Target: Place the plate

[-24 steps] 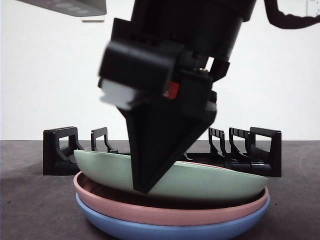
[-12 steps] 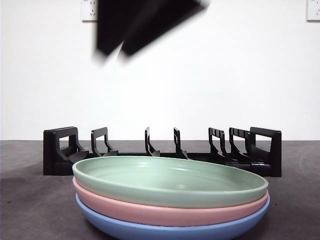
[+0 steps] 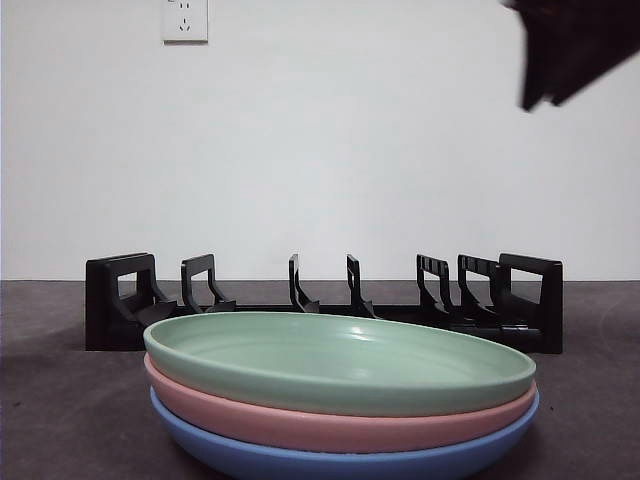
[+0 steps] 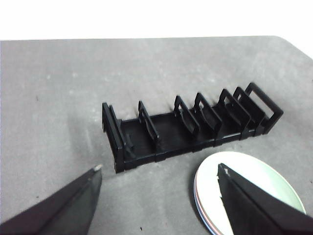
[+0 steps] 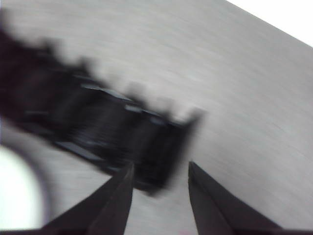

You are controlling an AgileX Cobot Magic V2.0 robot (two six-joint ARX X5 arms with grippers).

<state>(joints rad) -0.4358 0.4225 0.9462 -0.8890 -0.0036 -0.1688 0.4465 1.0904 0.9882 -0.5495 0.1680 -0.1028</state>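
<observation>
Lower centre of the front view: three plates stacked on the dark counter (image 3: 60, 400). Green plate (image 3: 340, 360) on top, pink plate (image 3: 330, 425) under it, blue plate (image 3: 330, 462) at the bottom. All lie rims up, the green one tilted slightly, its right side lower. Round plates, so no long axis to call.

Black dish rack (image 3: 320, 300) sits just behind the stack, long axis running left-right across the frame, slots upright, nothing in any slot.

Left hand (image 4: 159, 174): jaws spread wide, released, holding nothing. It hangs above the counter with the rack ahead of it and the plate stack near one jaw.

Right hand (image 5: 159, 169): view is motion-blurred; jaws apart with a narrow gap, nothing between them, rack smeared beyond. Dark blurred tip at upper right of the front view is the right arm.
</observation>
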